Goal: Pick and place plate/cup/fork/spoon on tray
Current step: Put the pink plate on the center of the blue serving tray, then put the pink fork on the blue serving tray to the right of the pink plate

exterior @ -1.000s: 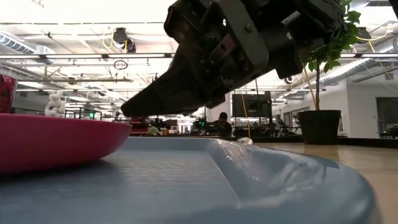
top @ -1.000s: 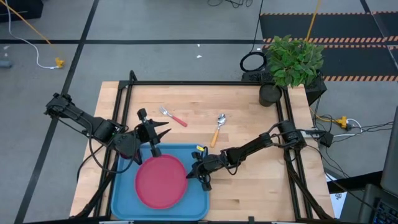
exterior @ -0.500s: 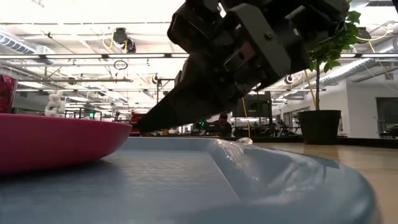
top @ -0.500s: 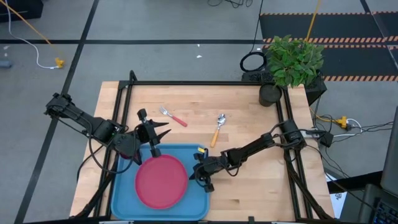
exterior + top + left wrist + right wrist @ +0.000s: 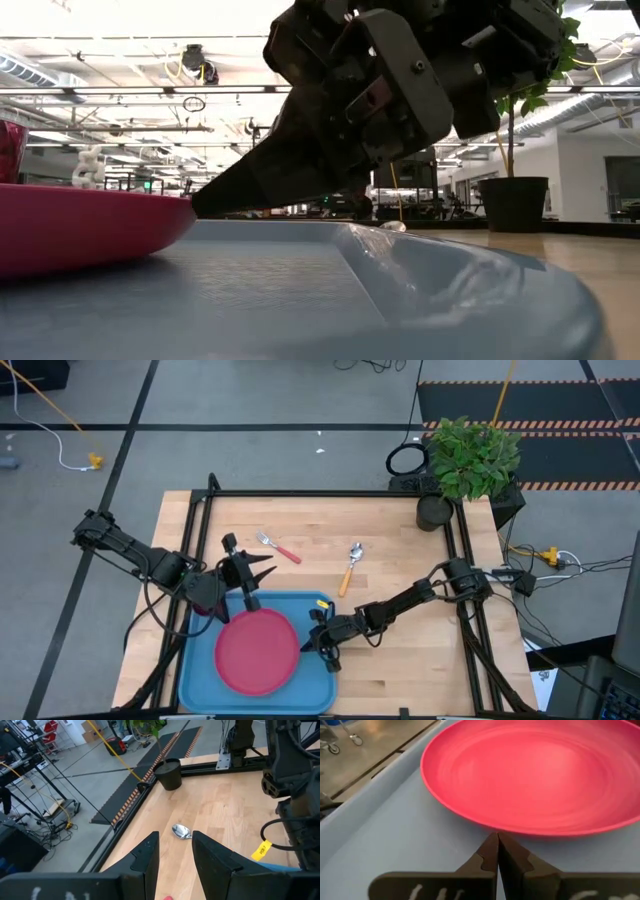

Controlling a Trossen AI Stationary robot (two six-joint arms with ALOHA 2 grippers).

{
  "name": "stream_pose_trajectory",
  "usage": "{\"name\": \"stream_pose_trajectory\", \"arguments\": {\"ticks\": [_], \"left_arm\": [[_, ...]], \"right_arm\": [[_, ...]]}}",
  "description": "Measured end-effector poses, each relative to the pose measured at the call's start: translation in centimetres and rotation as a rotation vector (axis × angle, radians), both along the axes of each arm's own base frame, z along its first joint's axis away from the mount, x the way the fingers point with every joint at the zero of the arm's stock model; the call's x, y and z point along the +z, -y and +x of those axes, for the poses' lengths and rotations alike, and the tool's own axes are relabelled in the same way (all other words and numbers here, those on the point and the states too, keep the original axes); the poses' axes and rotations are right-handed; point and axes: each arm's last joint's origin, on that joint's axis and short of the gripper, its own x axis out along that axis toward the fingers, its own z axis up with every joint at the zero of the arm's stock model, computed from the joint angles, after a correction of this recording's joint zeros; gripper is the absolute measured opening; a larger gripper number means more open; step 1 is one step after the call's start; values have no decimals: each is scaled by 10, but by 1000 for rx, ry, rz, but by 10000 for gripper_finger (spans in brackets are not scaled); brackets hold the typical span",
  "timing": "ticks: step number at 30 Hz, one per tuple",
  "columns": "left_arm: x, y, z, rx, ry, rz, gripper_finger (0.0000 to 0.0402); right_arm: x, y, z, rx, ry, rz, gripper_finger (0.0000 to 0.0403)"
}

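The pink-red plate (image 5: 257,651) lies flat in the light blue tray (image 5: 200,680) at the table's near left. My right gripper (image 5: 306,647) is shut and low over the tray, at the plate's right side. My left gripper (image 5: 262,568) hangs open above the tray's far edge, holding nothing. The fork (image 5: 279,547) and the spoon (image 5: 350,565) lie on the bare wood beyond the tray. A bit of the dark red cup (image 5: 8,150) shows at the low view's left edge; in the high view it is partly hidden. My right gripper's shut fingertips (image 5: 492,845) meet the plate's rim (image 5: 485,826) on its right side. They come from the table's right, nearly level and slanting a little down. The plate stays flat on the tray floor (image 5: 410,840).
A potted plant (image 5: 470,460) in a black pot (image 5: 435,511) stands at the table's far right corner. A black frame (image 5: 330,493) runs round the table's edges. Bare wood (image 5: 400,660) lies to the right of the tray.
My right gripper, still shut, has sunk a little toward the tray floor and then slid toward the plate, so that its tips now stand at the plate's rim. The left arm has kept still.
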Motion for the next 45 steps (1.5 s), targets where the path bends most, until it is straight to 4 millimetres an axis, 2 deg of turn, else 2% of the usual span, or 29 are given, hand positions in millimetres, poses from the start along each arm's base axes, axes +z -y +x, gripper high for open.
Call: {"name": "stream_pose_trajectory", "arguments": {"ticks": [6, 13, 17, 21, 26, 31, 36, 42, 45], "left_arm": [[0, 0, 0, 0, -1, 1, 120], [-1, 0, 0, 0, -7, 3, 120], [-1, 0, 0, 0, -8, 4, 120], [-1, 0, 0, 1, -11, 5, 120], [-1, 0, 0, 0, -13, 8, 120], [-1, -4, 1, 11, -20, 21, 120], [-1, -10, 3, 40, -25, 29, 120], [-1, -17, 6, 69, -31, 35, 120], [-1, -19, 6, 71, -39, 44, 120]], "right_arm": [[6, 10, 3, -77, -1, 6, 0], [33, 34, 0, -236, -28, -62, 0], [44, 57, 1, -355, -31, -124, 0], [52, 85, 6, -447, 11, -113, 0], [53, 121, 10, -554, 15, -64, 0], [51, 144, 12, -598, 37, -95, 5], [40, 155, 23, -621, 24, -93, 34], [35, 163, 47, -640, -22, -98, 94], [31, 172, 52, -660, -57, -107, 123]]}}
